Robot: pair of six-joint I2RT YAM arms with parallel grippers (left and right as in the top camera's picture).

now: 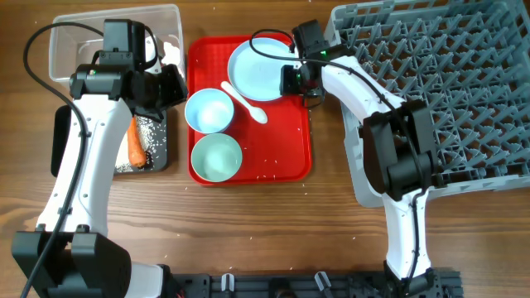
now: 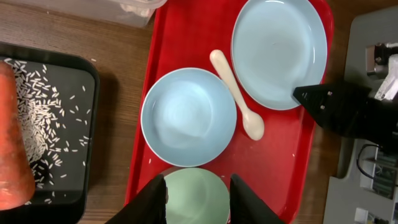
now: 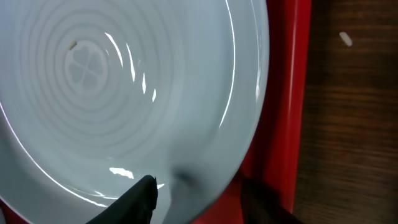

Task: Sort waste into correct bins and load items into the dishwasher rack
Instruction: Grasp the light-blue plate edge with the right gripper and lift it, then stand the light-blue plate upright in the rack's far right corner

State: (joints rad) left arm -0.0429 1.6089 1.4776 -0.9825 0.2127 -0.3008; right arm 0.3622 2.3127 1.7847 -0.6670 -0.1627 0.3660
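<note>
Straddling the pale blue plate (image 3: 112, 93) rim, right end effector (image 3: 199, 199) is hanging spread: one finger inside the rim, one outside over the red tray (image 3: 283, 93).

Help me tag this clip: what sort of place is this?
Probably a lab tabletop staged for dish clearing, not a real kitchen: wooden table, red serving tray, grey dishwasher rack.

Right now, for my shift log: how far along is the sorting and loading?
Done: the carrot and rice grains lie in the black tray. In hand: the right gripper straddles the rim of the plate, jaws open, not gripping; the left gripper hangs open near the red tray's left edge. Left: plate, blue bowl, green bowl and spoon are on the red tray; no dish shows in the rack.
</note>
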